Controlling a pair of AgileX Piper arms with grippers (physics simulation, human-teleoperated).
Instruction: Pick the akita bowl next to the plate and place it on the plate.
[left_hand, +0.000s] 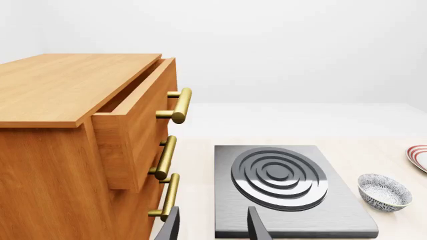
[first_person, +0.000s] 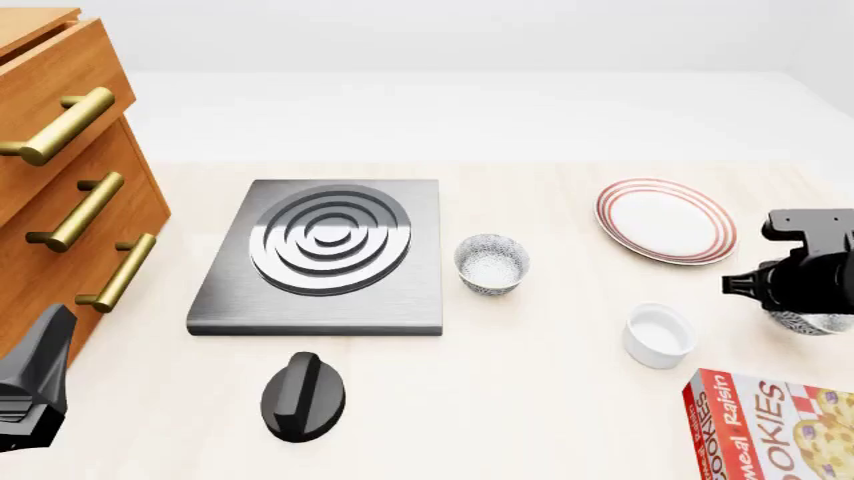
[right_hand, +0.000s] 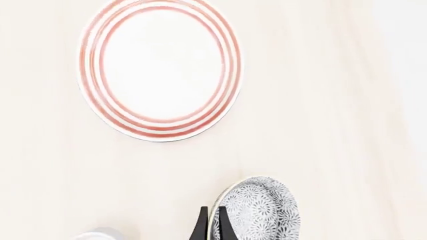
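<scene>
Right jaws (right_hand: 211, 223) pinched on the rim of the bowl (right_hand: 257, 212), one finger inside, one outside, almost closed on the thin wall. Rim grip makes sense: bowl too wide to span. In the wrist view the bowl looks tilted on edge, so I'd judge it lifted or just leaving the tabletop (first_person: 534, 400), can't confirm clearance.

Bowl (first_person: 807, 322) sits at the right edge of the front frame, mostly hidden under the right arm's wrist, just below-right of the plate (first_person: 665, 220). Plate is bare, so placement not done. Next move looks like a short carry up-left in the frame.

Right arm comes in from the right, wrist pointing down, camera looking straight at the tabletop.

Left jaws (left_hand: 213, 227) spread, holding nothing, parked low at lower left of the front frame, aimed level over the stove plate (first_person: 320, 255) beside the wooden drawers (first_person: 60, 190). Out of the way, idle.

Second speckled bowl (first_person: 491, 263) sits by the stove plate, well apart from the plate — not the target. White ramekin (first_person: 659, 335) and cookie box (first_person: 774, 425) are near the carry path; watch the swing.
</scene>
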